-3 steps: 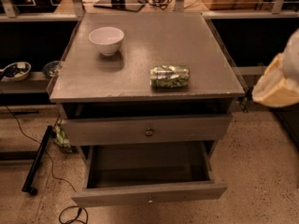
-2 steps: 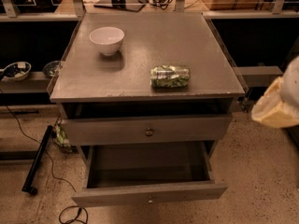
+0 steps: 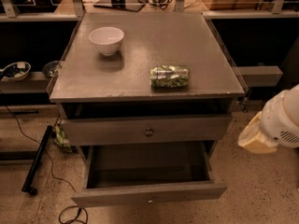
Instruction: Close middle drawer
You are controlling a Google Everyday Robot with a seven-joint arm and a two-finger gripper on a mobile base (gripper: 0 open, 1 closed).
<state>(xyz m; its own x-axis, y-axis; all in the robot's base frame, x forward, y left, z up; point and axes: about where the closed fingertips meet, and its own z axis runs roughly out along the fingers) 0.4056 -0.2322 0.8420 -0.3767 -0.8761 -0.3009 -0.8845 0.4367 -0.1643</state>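
The middle drawer [image 3: 149,194] is pulled far out of the grey cabinet [image 3: 145,85]. Its deep box is empty, and its low front panel carries a small round knob [image 3: 150,200]. Above it sits the top drawer [image 3: 147,129] with its own knob; a dark gap shows between it and the cabinet top. The lowest drawer is hidden under the open one. My gripper [image 3: 254,138] is the cream end of the white arm [image 3: 285,118] at the right edge. It hangs beside the cabinet's right side, touching nothing.
A white bowl [image 3: 107,40] and a green packet [image 3: 170,76] lie on the cabinet top. A low shelf with bowls [image 3: 16,71] stands at the left. A black bar [image 3: 37,160] and cables [image 3: 70,213] lie on the speckled floor at the left.
The arm with my gripper has moved down along the right edge. The drawers, bowl and packet have not moved.
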